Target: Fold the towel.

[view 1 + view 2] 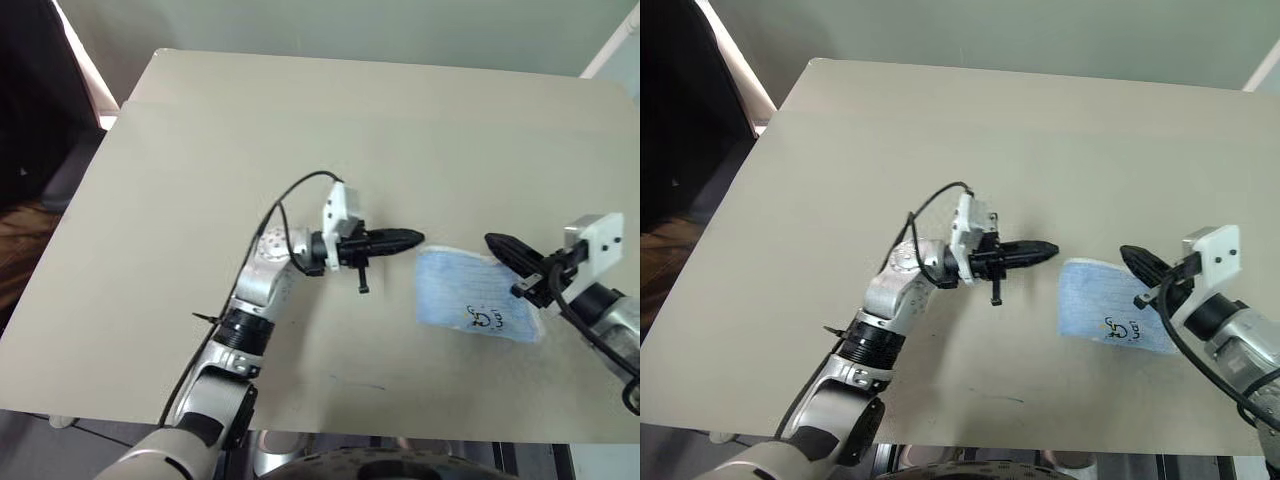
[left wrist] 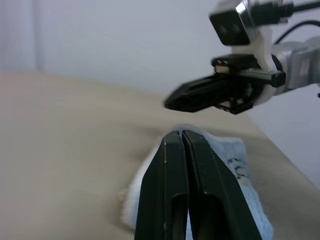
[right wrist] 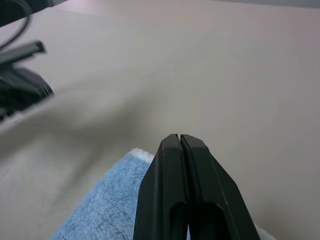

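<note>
The towel (image 1: pixel 470 295), light blue terry cloth with a white edge and a small dark printed mark, lies flat on the beige table (image 1: pixel 300 130) at the right front. My left gripper (image 1: pixel 415 238) is shut and empty, held level above the table with its tip just left of the towel's far left corner. My right gripper (image 1: pixel 492 241) is also shut and empty, hovering over the towel's far right part and pointing toward the left one. In the left wrist view the shut fingers (image 2: pixel 182 165) point over the towel (image 2: pixel 235 165) at the right gripper (image 2: pixel 172 102).
The table's front edge (image 1: pixel 330 425) runs close below the towel. A dark chair (image 1: pixel 40 120) stands off the table's left side. Bare tabletop stretches behind and to the left of both grippers.
</note>
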Robot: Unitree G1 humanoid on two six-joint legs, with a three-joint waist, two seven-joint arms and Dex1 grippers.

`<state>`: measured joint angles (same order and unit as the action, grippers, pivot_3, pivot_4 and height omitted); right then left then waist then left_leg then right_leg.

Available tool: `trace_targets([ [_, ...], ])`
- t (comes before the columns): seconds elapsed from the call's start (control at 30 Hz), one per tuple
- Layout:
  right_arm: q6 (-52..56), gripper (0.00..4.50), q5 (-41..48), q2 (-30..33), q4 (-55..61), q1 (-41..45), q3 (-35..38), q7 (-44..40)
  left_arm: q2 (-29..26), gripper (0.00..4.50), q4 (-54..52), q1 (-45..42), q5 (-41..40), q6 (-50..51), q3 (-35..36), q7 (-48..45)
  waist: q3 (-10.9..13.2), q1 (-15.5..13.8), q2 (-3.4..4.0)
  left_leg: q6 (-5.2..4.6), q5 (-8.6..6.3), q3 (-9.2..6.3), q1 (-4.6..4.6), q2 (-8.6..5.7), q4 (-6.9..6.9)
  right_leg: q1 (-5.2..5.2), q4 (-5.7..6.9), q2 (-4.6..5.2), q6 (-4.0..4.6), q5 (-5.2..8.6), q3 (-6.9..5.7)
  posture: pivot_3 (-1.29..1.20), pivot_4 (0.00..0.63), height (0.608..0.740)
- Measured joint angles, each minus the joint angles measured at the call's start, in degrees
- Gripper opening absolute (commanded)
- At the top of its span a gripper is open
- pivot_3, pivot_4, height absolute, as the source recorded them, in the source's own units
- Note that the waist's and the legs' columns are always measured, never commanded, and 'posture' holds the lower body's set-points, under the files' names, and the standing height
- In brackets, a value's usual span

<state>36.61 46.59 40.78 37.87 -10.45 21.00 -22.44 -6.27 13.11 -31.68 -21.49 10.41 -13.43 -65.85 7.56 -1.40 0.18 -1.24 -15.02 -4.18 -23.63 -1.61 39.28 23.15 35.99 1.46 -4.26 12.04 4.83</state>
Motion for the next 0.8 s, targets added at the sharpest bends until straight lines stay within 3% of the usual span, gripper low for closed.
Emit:
trace_targets([
  [0.43, -4.1, 0.0, -7.7, -3.7, -2.9, -5.0, -0.6, -2.7, 10.9, 0.02, 15.4, -5.1, 5.8, -8.3, -5.9, -1.5, 0.0, -0.3, 0.01, -0.06, -0.05, 0.03, -0.02, -0.01, 0.11, -0.06, -0.02, 0.03, -0.08, -0.04, 0.01, 0.0, 0.15, 0.74],
  [0.8, -12.2, 0.0, -13.3, -18.3, -15.6, -5.2, -2.2, -1.7, 13.2, 0.02, 26.3, -3.6, 13.8, -15.5, -11.5, -2.8, -0.1, -0.2, 0.3, -0.15, -0.11, 0.02, -0.02, -0.03, 0.13, -0.04, -0.03, 0.02, -0.15, -0.05, 0.05, 0.0, 0.15, 0.74],
])
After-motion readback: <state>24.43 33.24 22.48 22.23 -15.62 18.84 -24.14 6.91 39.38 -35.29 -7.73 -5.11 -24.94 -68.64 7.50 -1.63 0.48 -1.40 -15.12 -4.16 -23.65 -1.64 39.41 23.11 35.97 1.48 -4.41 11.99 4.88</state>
